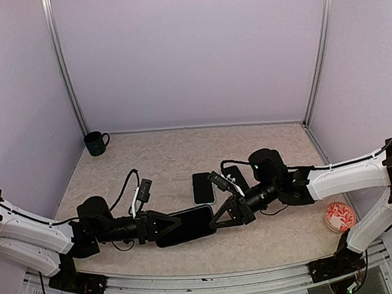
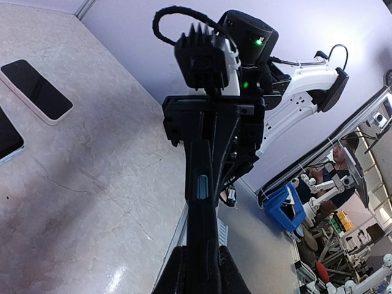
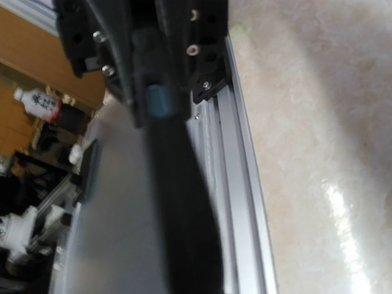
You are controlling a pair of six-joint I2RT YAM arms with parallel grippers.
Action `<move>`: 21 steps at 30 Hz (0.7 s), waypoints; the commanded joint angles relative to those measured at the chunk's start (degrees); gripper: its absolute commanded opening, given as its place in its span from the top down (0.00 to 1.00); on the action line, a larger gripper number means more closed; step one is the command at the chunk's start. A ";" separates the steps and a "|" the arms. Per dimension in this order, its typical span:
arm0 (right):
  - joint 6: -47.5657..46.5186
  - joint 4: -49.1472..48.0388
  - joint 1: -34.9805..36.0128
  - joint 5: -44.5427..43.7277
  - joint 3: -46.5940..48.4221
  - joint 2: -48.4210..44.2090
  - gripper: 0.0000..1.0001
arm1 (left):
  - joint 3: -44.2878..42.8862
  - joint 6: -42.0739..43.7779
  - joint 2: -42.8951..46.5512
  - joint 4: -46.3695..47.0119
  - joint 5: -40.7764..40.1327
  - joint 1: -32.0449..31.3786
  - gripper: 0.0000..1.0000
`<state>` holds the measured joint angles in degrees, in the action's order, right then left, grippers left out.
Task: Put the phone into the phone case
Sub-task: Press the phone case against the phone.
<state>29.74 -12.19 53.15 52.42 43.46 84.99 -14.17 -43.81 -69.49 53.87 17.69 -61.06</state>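
Both claws [image 1: 199,221] on phone [image 1: 185,226]; blue button [image 2: 202,187] wrist-only.

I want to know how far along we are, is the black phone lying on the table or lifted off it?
Lifted: the phone is held on edge between the left end effector and right end effector.

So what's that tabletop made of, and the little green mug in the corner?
The tabletop looks like polished stone or a marble-print laminate: beige mottling, thin dark veins and bright glare in the left wrist view. Which one, I can't tell. The mug looks like glazed ceramic, dark green with a slight sheen, though it's too small to be sure.
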 commanded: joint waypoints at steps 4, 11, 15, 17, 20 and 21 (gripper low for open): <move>-1.48 2.76 1.23 -5.07 1.97 0.87 1.00 | -0.68 -0.16 0.50 3.91 -1.35 0.16 0.99; -4.23 6.88 1.43 -7.45 3.30 -0.25 0.89 | -0.10 0.08 0.98 3.03 -1.59 0.15 0.95; -10.80 15.09 1.43 -13.04 5.21 -2.99 0.57 | -0.32 0.19 1.16 1.75 -0.55 0.17 1.00; -14.16 18.12 1.43 -15.83 5.52 -5.03 0.48 | -0.20 0.23 1.35 1.45 -0.39 0.15 1.00; -18.69 20.50 1.52 -18.87 5.50 -8.16 0.34 | -0.30 0.23 1.63 0.73 -0.02 0.17 1.00; -20.16 20.93 1.52 -19.94 5.26 -9.30 0.29 | -0.58 0.30 1.71 0.01 0.06 0.15 1.00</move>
<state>17.69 3.11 54.26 38.76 47.27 80.49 -13.63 -44.25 -69.28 51.77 17.15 -61.06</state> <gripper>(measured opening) 0.633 0.122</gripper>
